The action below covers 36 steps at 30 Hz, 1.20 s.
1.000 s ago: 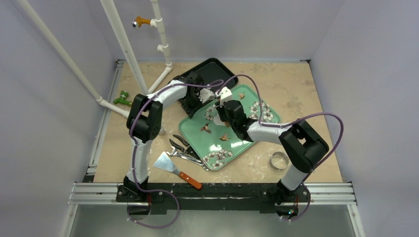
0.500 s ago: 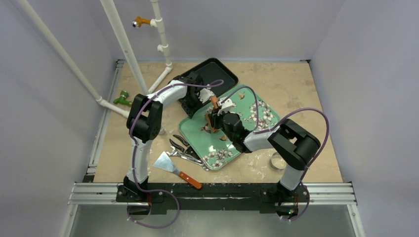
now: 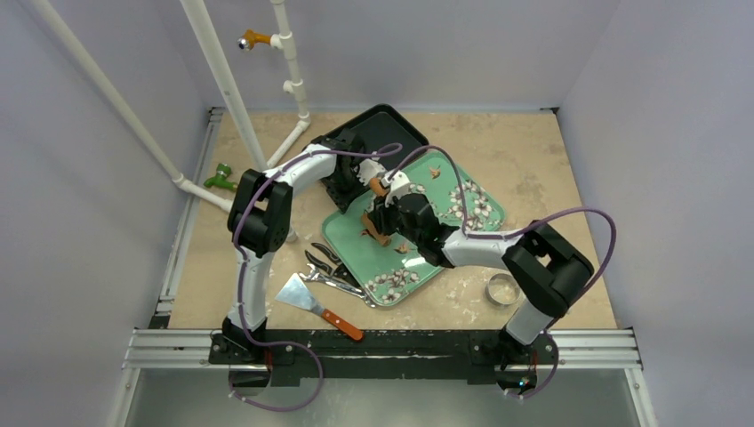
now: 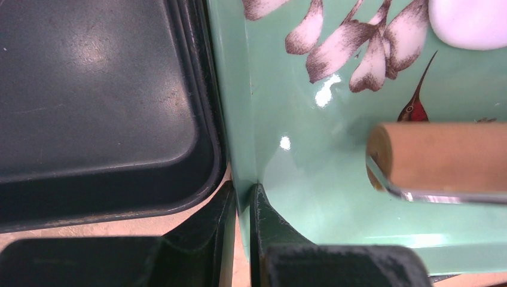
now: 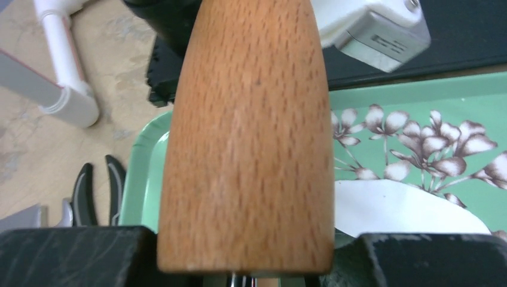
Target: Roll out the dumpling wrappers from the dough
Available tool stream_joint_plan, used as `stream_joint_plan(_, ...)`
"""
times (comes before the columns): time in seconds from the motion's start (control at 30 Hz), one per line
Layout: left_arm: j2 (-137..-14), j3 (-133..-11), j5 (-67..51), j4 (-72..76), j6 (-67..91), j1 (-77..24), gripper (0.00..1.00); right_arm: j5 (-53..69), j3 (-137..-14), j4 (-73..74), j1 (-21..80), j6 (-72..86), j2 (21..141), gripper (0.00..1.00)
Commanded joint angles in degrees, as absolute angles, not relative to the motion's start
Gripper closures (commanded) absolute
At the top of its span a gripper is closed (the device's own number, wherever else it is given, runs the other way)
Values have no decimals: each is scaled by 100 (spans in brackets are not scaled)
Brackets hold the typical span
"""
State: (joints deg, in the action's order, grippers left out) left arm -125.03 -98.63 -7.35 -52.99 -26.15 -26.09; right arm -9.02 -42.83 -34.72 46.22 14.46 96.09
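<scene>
Right wrist shows right gripper (image 5: 245,266) clamped on rolling pin (image 5: 245,119), dumpling wrapper (image 5: 406,209) just beside.

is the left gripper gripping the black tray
No, the left gripper is shut on the rim of the green tray; the black tray only lies beside it.

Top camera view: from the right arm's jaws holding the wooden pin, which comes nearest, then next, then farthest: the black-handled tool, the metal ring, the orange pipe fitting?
1. Black-handled tool, beside the tray's near-left edge.
2. Metal ring, on the table at the right.
3. Orange pipe fitting, high at the far left.
</scene>
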Motion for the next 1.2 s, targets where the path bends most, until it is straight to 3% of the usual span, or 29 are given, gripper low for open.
stream_joint_plan(0.0,-12684,-9773,-400,-5502,-2935,-2479,100,-112,-4811,-2775,4548,1043,9020,100)
stream_joint_plan(0.1,-12683,-9768,-405,-5502,-2945,-2476,100,-192,-4756,-2897,4332,961,8695,100)
stream_joint_plan(0.23,-12683,-9780,-402,-5497,-2952,-2479,100,-1270,-4596,-2929,4117,449,8566,100)
stream_joint_plan(0.43,-12684,-9782,-398,-5502,-2959,-2479,100,-1857,-4425,-3377,3947,78,9037,100)
stream_joint_plan(0.67,-12698,-9783,-403,-5507,-2953,-2478,100,-1957,-3942,-3714,4116,368,9818,100)
stream_joint_plan(0.87,-12703,-9807,-399,-5502,-2944,-2470,100,-2279,-3161,-4047,4689,974,9968,100)
stream_joint_plan(1.17,-12701,-9804,-406,-5515,-2944,-2465,100,-2302,-2892,-4225,4787,1275,10310,100)
